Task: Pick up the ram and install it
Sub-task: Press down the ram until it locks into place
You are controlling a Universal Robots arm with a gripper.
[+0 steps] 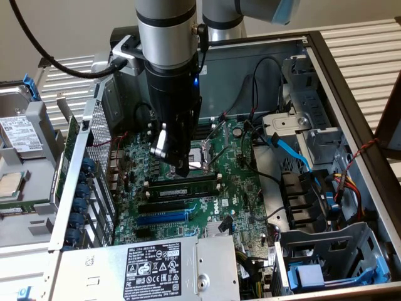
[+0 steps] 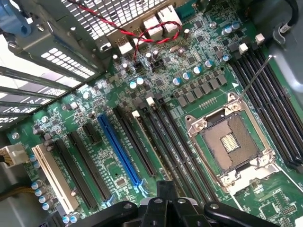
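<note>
Gripper (image 1: 182,166) over CPU socket (image 2: 231,144), ram (image 1: 180,186) seated beside it, labels unreadable

We counted one gripper (image 1: 177,164) over one green motherboard (image 1: 238,188), which carried one empty processor socket (image 2: 230,144). One ram (image 1: 182,185) stick sat in a slot. In the wrist view we counted one blue slot (image 2: 118,151), one white slot (image 2: 54,177) and one twisted red wire (image 2: 142,35). One power supply (image 1: 182,266) and one hard drive (image 1: 19,135) showed in the exterior view.
</note>
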